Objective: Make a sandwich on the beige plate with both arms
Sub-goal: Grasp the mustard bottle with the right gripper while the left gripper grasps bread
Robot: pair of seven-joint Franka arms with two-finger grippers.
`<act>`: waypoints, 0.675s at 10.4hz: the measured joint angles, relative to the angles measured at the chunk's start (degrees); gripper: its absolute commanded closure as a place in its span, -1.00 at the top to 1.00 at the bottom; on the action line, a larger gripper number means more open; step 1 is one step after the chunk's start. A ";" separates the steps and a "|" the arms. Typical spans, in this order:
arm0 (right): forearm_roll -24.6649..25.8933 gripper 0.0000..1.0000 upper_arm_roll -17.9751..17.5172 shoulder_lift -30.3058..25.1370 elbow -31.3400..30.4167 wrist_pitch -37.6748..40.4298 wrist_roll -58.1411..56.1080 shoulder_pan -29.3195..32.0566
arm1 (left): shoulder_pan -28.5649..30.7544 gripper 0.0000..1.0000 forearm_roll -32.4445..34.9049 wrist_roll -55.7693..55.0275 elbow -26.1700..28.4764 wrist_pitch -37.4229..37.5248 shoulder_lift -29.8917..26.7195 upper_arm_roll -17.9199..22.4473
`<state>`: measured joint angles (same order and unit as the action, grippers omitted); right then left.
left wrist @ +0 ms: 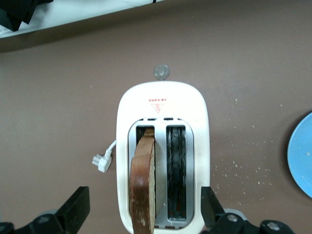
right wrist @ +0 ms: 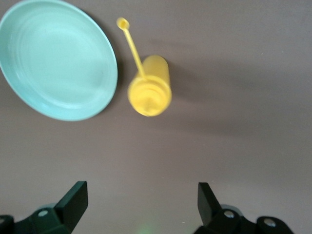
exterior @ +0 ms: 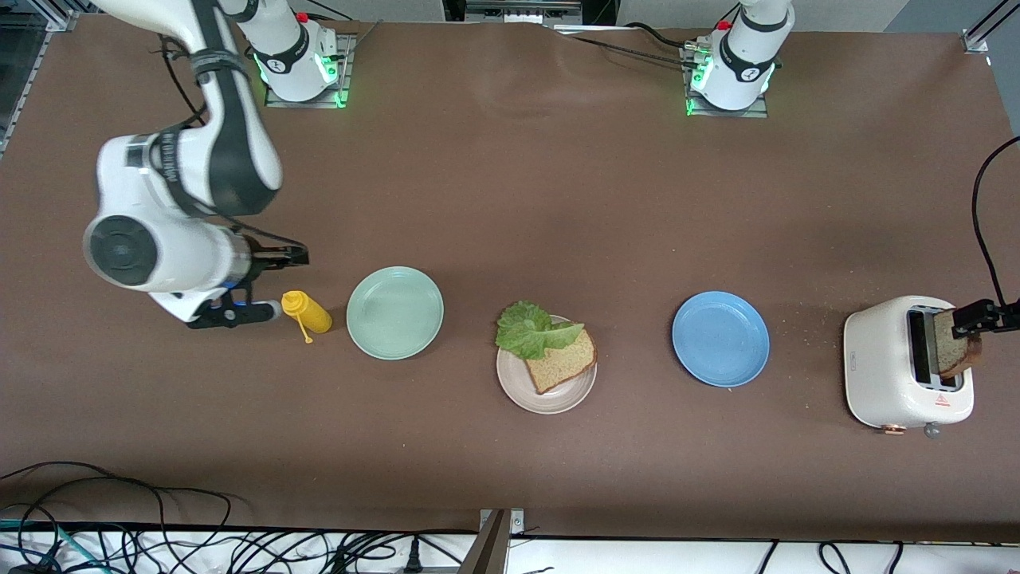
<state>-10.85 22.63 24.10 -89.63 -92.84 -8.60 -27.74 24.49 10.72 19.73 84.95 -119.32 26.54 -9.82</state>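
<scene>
the left gripper (left wrist: 141, 214) hung wide open directly above the toaster (exterior: 892, 367), its fingers straddling the bread slice (left wrist: 142, 185) that stood up out of one slot, not yet pinched. closing off-centre could have crumbled the crust or shoved the slice back down; a finger catching the slot edge might have dragged the light toaster along. the beige plate (exterior: 558, 399), well away toward the right arm's end from this gripper, already carried a slice under lettuce (exterior: 530, 331). the right gripper (right wrist: 139, 204) was drawing back, also spread wide and empty, above bare table just beside the yellow bottle (right wrist: 150, 87) and near the mint-green plate (right wrist: 58, 58).
</scene>
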 measured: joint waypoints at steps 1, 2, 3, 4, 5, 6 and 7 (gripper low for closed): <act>-2.15 1.00 2.12 -0.07 -1.23 -0.12 -8.22 1.16 | 0.00 1.00 0.01 0.02 -0.01 -1.20 0.65 -0.05; -4.11 1.00 2.92 -0.05 -2.32 -0.22 -15.67 3.10 | 0.01 1.00 0.01 0.02 -0.05 -1.65 1.08 -0.04; -6.65 1.00 3.09 -0.02 -3.55 -0.37 -22.59 5.25 | 0.05 1.00 0.01 0.03 -0.06 -2.20 1.46 -0.04; -9.59 1.00 3.10 0.07 -5.36 -1.24 -30.53 7.32 | 0.18 0.99 0.06 0.04 -0.09 -3.20 1.90 0.01; -12.12 1.00 3.10 0.38 -7.02 -2.59 -38.98 9.13 | 0.64 0.98 0.09 0.04 -0.10 -3.84 2.23 0.03; -15.12 1.00 3.10 1.11 -8.20 -3.57 -47.44 10.99 | 1.26 0.98 0.10 0.11 -0.11 -4.08 2.55 0.05; -18.77 1.00 3.10 2.26 -8.74 -3.82 -54.86 12.72 | 1.68 0.96 0.10 0.26 -0.11 -4.12 2.93 0.05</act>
<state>-29.63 25.73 26.37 -98.37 -96.66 -63.46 -15.02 26.17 10.82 19.99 84.84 -123.44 29.47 -9.77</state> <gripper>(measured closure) 0.000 0.009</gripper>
